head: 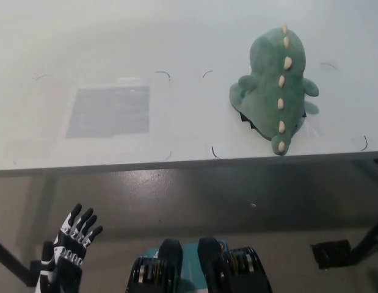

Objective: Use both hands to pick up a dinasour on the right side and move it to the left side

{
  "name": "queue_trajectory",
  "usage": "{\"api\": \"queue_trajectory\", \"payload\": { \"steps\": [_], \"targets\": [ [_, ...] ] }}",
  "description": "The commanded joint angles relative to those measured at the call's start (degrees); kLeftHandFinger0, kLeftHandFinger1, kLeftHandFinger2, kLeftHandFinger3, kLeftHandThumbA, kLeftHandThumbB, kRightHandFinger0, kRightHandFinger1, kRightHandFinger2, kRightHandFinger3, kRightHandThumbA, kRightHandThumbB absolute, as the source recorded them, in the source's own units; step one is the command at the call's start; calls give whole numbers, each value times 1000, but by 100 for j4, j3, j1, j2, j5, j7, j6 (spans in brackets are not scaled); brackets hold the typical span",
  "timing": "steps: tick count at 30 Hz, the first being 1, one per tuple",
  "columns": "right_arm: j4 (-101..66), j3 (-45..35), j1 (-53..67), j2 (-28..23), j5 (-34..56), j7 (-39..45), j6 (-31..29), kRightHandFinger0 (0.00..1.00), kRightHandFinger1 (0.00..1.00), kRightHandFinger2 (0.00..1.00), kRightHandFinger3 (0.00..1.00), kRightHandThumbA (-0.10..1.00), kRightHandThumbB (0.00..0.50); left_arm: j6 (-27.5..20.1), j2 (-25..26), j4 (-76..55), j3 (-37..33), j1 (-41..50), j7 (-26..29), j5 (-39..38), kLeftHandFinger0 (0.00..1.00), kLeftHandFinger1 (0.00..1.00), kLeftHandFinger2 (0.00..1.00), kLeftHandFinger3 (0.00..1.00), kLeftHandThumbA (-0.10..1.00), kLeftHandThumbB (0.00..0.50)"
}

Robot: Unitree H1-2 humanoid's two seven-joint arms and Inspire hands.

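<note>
A green plush dinosaur (275, 88) with cream spikes down its back lies on the right part of the white table (176, 128), its tail tip close to the front edge. My left hand (71, 244) hangs below the table's front edge at the lower left, fingers spread and holding nothing. It is far from the dinosaur. My right hand is out of the picture.
A pale grey rectangular patch (109, 111) marks the left part of the table. Small dark marks dot the tabletop. Below the front edge lies grey floor, with a dark table leg and foot (332, 253) at the lower right.
</note>
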Motion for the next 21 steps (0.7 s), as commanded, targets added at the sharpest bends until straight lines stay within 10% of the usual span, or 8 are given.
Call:
{"api": "queue_trajectory", "payload": {
  "steps": [1,21],
  "targets": [
    [-288,-142,-85,-125,181,132,-290,1000,1000,1000,1000,942,77,-267,53,-300,-13,-12,-128,-102,1000,1000,1000,1000,1000,303],
    [-885,-453,-358,-187,337,-73,-35,1000,1000,1000,1000,969,171,246,105,-1081,-14,-467,-4,-249,1000,1000,1000,1000,1000,312]
  ]
}}
